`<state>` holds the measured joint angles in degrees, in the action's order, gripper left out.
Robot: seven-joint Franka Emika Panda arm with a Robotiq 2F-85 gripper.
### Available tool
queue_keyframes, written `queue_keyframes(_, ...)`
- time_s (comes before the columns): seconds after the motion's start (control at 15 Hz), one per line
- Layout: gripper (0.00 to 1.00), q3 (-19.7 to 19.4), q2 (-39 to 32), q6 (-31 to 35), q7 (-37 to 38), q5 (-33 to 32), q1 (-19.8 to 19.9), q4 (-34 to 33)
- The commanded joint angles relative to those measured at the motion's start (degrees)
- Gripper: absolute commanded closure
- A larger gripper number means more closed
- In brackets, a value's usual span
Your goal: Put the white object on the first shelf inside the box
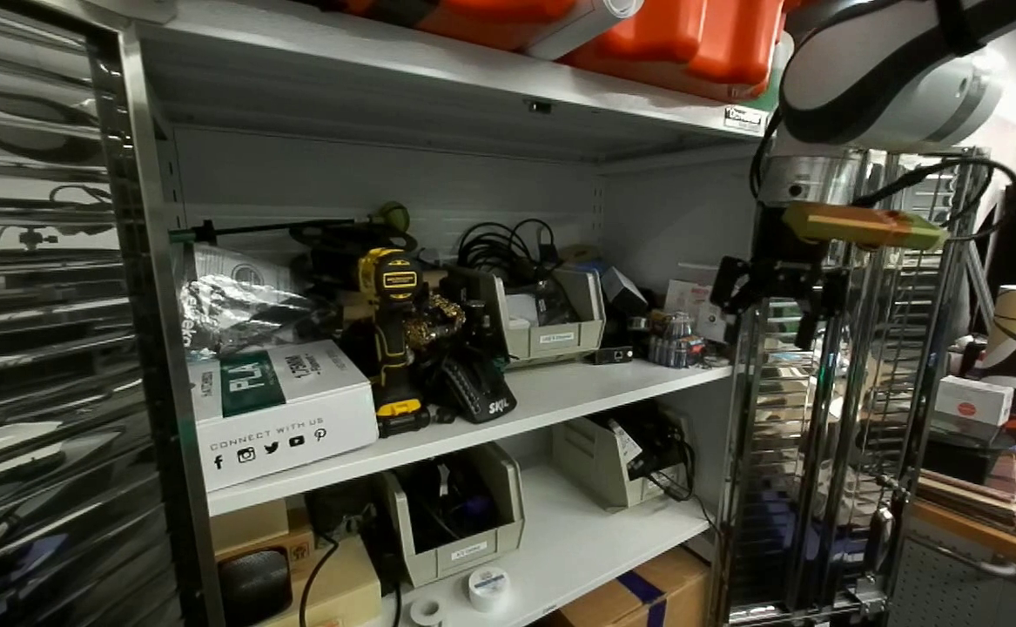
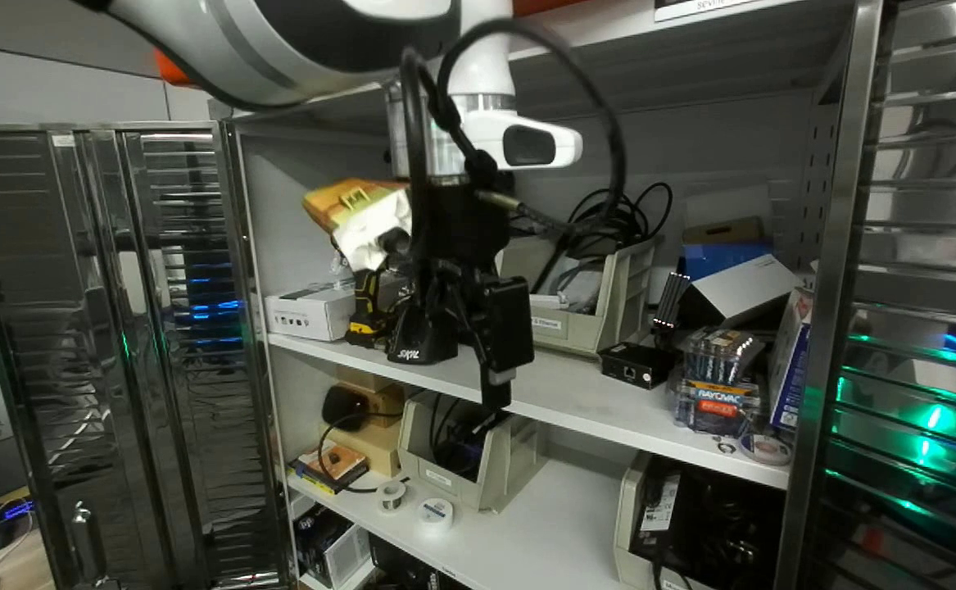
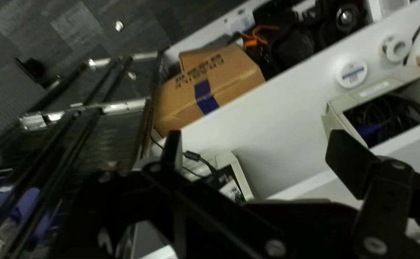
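Two light-grey shelf boards show in the rack: an upper one (image 1: 551, 387) and a lower one (image 1: 590, 522); I cannot tell which is the first shelf. A white round spool (image 1: 488, 589) lies on the lower board's front left, also in view here (image 2: 435, 515) and in the wrist view (image 3: 352, 73). A smaller white roll (image 2: 391, 495) lies beside it. Open grey bins (image 2: 478, 483) stand on both boards, and a brown cardboard box (image 3: 213, 86) sits lower. Which container is the box is unclear. My gripper (image 3: 262, 154) is open and empty, in front of the rack (image 1: 767, 309).
Slatted metal doors (image 1: 830, 435) stand open on both sides (image 2: 920, 328). The upper board holds a white printed box (image 1: 290, 418), a yellow drill (image 1: 394, 340), a bin (image 1: 555, 335) with cables and battery packs (image 2: 715, 401). Orange cases (image 1: 690, 43) lie on top.
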<state>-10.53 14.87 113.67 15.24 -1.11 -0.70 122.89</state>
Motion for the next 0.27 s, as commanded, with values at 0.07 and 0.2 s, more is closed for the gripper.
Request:
queue_keyframes(0.07,0.0,2.79,0.55,-1.2,-1.03,0.78,3.96,-0.11)
queue_keyframes(0.2,0.0,3.11,0.0,-0.92,-0.97,0.73,4.0,0.14)
